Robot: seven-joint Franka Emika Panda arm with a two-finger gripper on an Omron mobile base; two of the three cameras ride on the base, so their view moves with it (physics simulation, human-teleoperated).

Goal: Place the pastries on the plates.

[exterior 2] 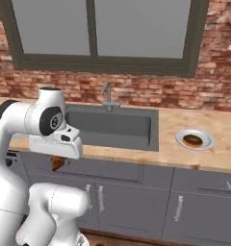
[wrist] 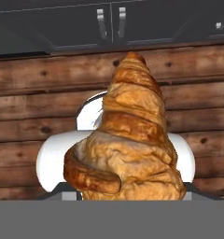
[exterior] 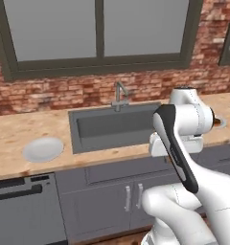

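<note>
The claw (exterior 2: 57, 161) holds the croissant (wrist: 125, 140) tight in front of the cupboards, below the worktop (exterior: 11, 139) edge. The doughnut (exterior 2: 192, 140) already sits on its plate (exterior 2: 207, 139) at 3 o'clock. The empty plate (exterior: 43, 149) waits at 9 o'clock, likely for the croissant.

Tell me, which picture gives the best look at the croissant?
The hand view: the croissant looms close, its flaky layers clear, held in the gripper. The right base view shows just a brown sliver under the hand; the left base view adds nothing clear.

croissant (wrist: 130, 144) – flaky, rough crust | counter (exterior: 21, 131) – matt wood | plate (exterior: 43, 149) – smooth
</note>
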